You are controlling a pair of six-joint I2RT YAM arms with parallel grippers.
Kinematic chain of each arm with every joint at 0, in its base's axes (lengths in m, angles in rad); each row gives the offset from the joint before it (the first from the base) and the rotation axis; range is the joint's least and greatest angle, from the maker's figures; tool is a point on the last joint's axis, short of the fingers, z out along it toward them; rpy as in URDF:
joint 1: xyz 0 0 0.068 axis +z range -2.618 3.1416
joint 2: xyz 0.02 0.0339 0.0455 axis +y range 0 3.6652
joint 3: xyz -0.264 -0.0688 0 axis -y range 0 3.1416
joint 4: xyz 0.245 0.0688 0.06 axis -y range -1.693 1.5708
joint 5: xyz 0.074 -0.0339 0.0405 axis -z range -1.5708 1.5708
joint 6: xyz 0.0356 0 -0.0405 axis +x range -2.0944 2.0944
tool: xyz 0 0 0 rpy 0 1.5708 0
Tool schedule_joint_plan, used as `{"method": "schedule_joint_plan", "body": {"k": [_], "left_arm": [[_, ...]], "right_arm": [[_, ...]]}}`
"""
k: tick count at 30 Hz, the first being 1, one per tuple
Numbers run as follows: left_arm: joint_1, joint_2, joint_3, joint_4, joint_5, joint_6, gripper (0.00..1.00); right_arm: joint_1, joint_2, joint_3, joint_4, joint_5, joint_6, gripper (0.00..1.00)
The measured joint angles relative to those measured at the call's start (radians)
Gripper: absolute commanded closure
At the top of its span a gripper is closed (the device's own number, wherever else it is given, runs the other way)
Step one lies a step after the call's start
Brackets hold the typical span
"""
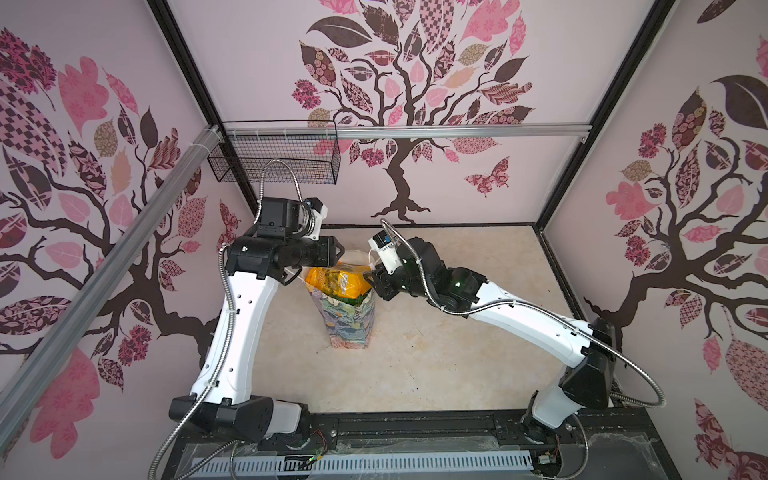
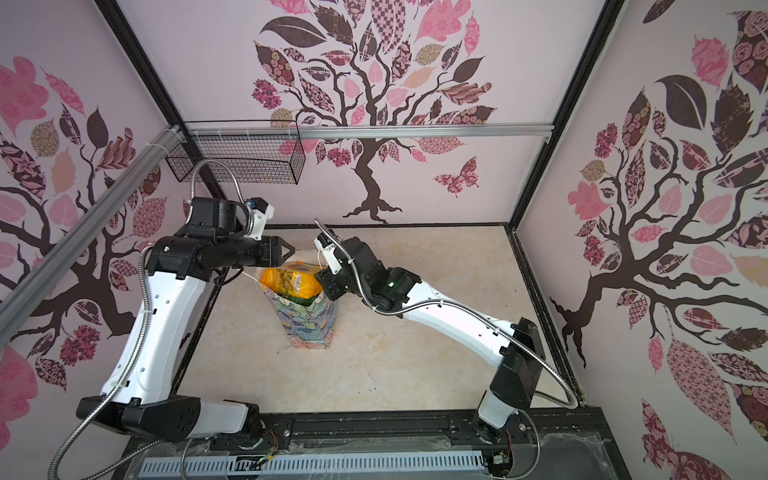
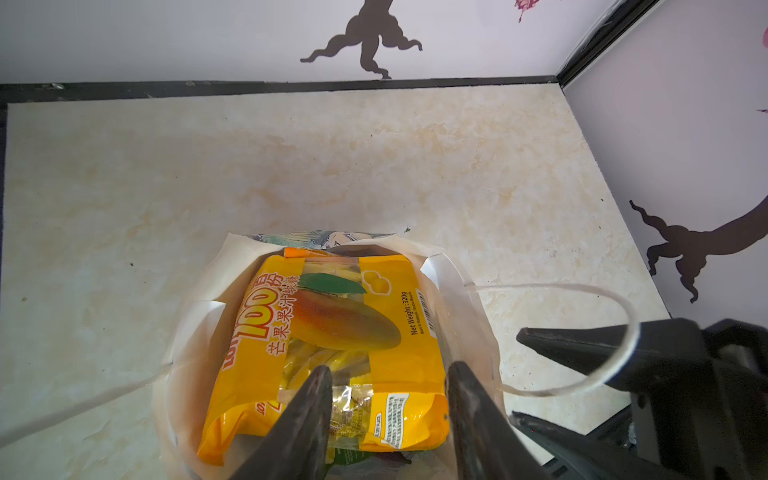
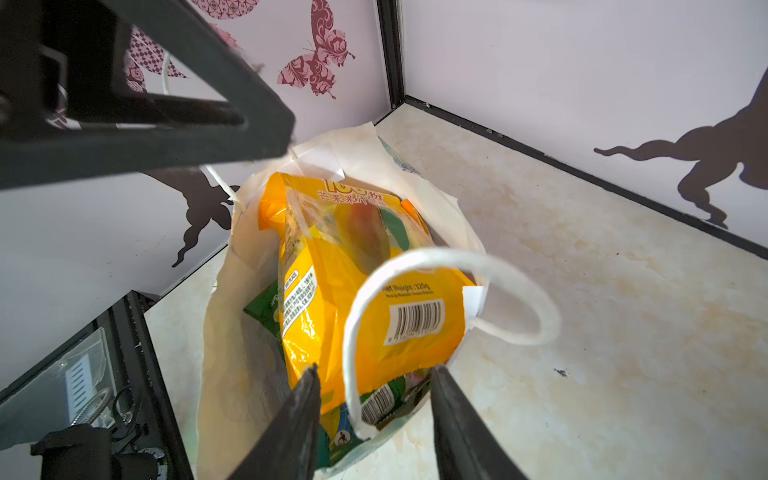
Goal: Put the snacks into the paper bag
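Pink walls (image 1: 519,178) printed with dark trees closed in a cream marbled counter (image 1: 457,340), and a black wire basket (image 1: 276,160) hung from the metal rail (image 1: 415,132) in the back left corner. On the left part of the counter the paper bag (image 1: 351,326) stood upright with its mouth open, as both top views showed. A yellow-orange mango snack packet (image 1: 337,284) lay across the mouth, its upper part showing above the rim. It rested on a green packet (image 4: 262,306) deeper inside the bag. The left tool (image 3: 388,370) hovered over the bag's mouth with its jaws apart and nothing between them. The right tool (image 4: 376,368) sat at the bag's right side, jaws also apart, pointing at the barcode end of the yellow packet. One white cord handle (image 4: 453,257) looped across the gap between its jaws. Whether that tool touched the packet could not be told.
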Motion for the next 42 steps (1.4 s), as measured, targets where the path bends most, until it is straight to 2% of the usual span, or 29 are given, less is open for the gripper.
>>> {"method": "schedule_joint_plan", "body": {"k": [4, 8, 20, 29, 39, 42], "left_arm": [[0.0, 0.05, 0.0, -0.027, 0.01, 0.019, 0.6], [-0.001, 0.065, -0.006, -0.048, 0.01, 0.019, 0.64], [-0.017, 0.085, -0.135, -0.062, -0.014, 0.019, 0.72], [-0.074, 0.09, -0.216, 0.033, -0.014, -0.011, 0.81], [-0.082, 0.084, -0.322, 0.214, -0.037, -0.085, 0.81], [-0.115, 0.095, -0.317, 0.233, -0.048, -0.092, 0.74]], "right_arm": [[-0.009, 0.002, 0.018, 0.012, -0.003, 0.0, 0.91], [-0.013, 0.002, 0.02, 0.021, -0.005, -0.002, 0.99], [-0.016, 0.002, 0.019, 0.03, -0.022, -0.02, 1.0], [-0.017, -0.003, 0.003, 0.048, -0.026, -0.029, 1.0], [-0.02, -0.044, -0.047, 0.058, -0.021, -0.066, 1.0], [-0.027, -0.044, -0.047, 0.057, -0.022, -0.077, 1.0]]}}
